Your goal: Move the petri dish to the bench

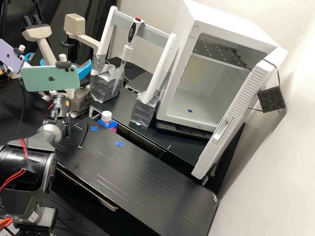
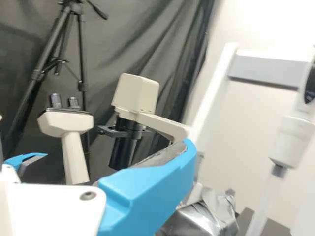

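In the high view, nearest, stands the dark grey jointed arm; its white gripper with bright blue fingers is spread wide behind a mint-green phone. I cannot tell where the petri dish is. In the wrist view, one blue finger is nearest, before a cream-coloured microscope.

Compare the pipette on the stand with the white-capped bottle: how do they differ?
The pipette is long and slim; the bottle is short and squat.
The pipette hangs tip down at the stand; the bottle stands cap up.
The pipette is topped by a red button, the bottle by a white cap.
Both show white parts.
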Action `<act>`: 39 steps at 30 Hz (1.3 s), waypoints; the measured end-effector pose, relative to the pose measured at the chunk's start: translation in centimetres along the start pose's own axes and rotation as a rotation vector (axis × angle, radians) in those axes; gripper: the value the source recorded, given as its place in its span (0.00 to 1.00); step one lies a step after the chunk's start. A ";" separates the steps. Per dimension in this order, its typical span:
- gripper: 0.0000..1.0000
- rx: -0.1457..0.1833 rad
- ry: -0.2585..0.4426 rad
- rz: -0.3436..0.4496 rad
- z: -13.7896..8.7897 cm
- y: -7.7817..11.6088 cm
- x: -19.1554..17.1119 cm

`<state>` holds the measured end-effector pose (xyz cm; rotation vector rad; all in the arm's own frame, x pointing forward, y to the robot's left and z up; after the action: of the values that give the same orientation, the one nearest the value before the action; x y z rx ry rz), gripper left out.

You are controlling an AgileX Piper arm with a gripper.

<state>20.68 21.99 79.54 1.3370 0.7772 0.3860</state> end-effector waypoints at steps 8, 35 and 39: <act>1.00 0.032 0.079 -0.004 -1.3 0.8 1.0; 1.00 0.220 -0.156 -0.293 4.5 -4.6 16.2; 1.00 0.200 -0.168 -0.309 5.0 -5.0 17.5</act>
<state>35.45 28.87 70.02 1.3871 0.8817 -0.0502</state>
